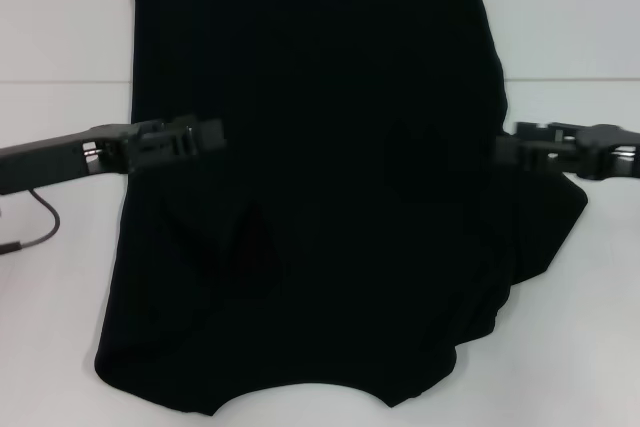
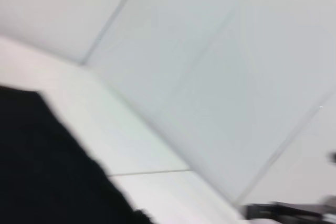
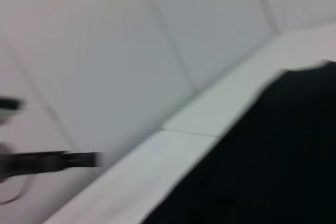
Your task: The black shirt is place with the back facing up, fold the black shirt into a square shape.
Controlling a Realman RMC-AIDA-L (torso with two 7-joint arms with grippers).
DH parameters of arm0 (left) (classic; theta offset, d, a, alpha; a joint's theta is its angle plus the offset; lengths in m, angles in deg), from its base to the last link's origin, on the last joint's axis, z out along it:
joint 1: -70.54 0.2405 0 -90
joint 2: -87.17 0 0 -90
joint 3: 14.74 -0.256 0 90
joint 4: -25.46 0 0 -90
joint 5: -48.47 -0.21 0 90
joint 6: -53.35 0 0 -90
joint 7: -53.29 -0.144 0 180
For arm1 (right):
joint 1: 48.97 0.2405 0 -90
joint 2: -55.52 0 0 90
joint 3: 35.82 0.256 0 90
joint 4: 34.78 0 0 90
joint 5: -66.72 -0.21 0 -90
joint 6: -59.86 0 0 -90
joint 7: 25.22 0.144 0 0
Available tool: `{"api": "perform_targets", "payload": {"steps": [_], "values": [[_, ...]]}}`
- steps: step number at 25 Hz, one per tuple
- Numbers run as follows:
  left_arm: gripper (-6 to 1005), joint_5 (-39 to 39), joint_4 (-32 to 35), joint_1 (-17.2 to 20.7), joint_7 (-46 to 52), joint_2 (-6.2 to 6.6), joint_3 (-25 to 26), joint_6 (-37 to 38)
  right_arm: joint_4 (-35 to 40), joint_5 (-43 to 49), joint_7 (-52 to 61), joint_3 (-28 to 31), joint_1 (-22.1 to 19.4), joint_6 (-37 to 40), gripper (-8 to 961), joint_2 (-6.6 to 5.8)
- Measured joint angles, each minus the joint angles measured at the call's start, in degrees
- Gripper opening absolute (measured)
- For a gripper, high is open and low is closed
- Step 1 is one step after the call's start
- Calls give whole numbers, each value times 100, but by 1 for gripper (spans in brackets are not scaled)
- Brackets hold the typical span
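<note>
Over the black shirt — left gripper, right gripper.

Just a plain white table with a faint seam line across it, a pale paneled wall behind, and a thin dark cable looping near the left edge.

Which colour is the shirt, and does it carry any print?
The black shirt is plain black with no visible print, seen best in the head view.
</note>
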Motion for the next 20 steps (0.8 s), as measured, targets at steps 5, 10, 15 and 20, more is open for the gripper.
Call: {"api": "perform_targets", "payload": {"steps": [5, 10, 15, 20], "values": [[715, 116, -301, 103, -1011, -72, -57, 540, 119, 663, 1558, -36, 113, -372, 817, -272], [919, 117, -454, 272, -2586, -330, -596, 625, 205, 1341, 2736, -55, 211, -632, 817, -402], [951, 115, -551, 362, -3685, -523, -1215, 580, 218, 2104, 3506, -76, 337, -971, 817, -429], [951, 83, -688, 318, -3948, -525, -1469, 520, 173, 2647, 3826, -112, 422, -1233, 818, -391]]}}
